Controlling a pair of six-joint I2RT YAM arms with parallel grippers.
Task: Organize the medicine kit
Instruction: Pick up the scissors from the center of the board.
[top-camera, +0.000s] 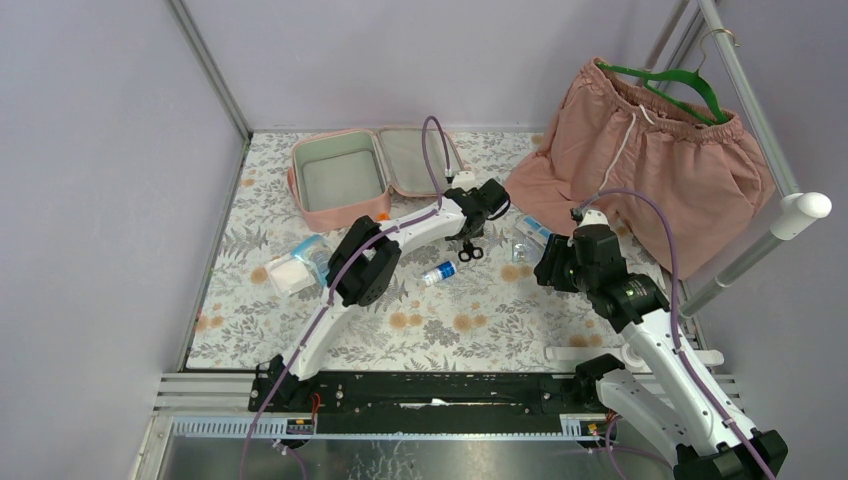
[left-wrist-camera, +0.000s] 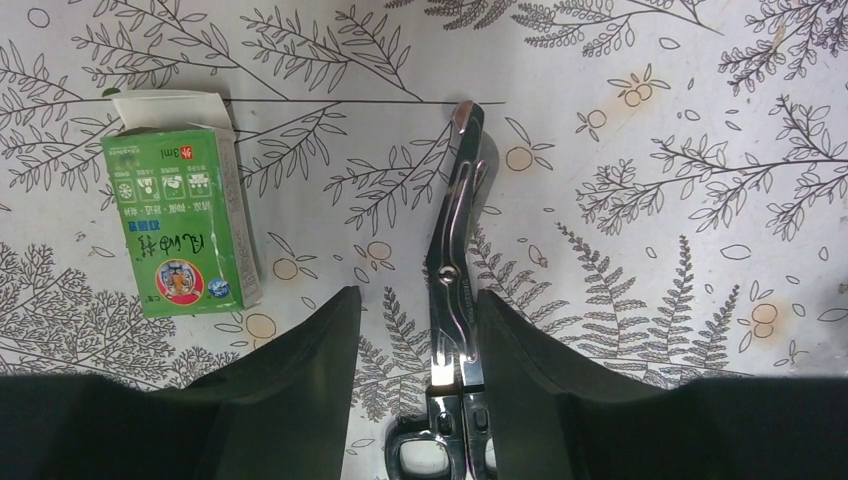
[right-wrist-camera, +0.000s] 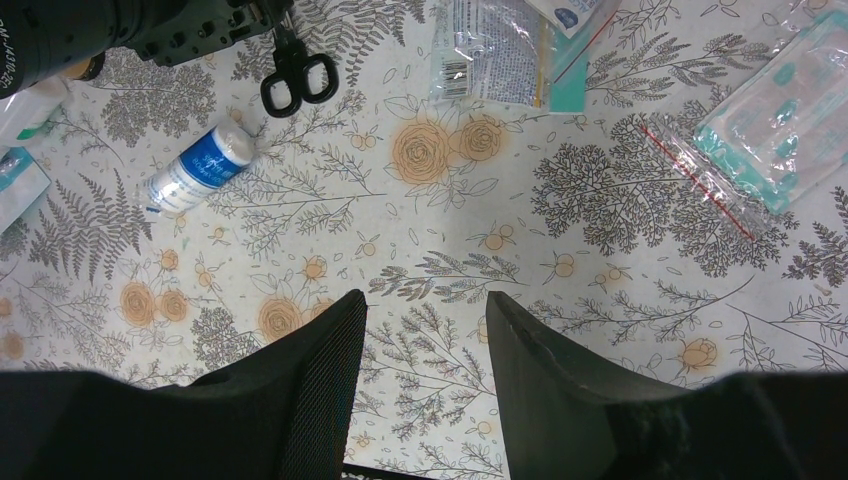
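Two spread grippers: left gripper (left-wrist-camera: 418, 300) astride scissors (left-wrist-camera: 455, 220), medicine kit (top-camera: 335, 216) just beyond; right gripper (right-wrist-camera: 425, 300) farther.

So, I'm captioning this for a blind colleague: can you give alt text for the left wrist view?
Closed metal scissors lie on a leaf-patterned tablecloth between the open fingers of the left end effector, handles toward the camera. A small green box lies flat to their left.

Robot lab test cell: plain lilac walls (top-camera: 100, 150), aluminium frame posts (top-camera: 210, 70), floral-covered table (top-camera: 450, 330).
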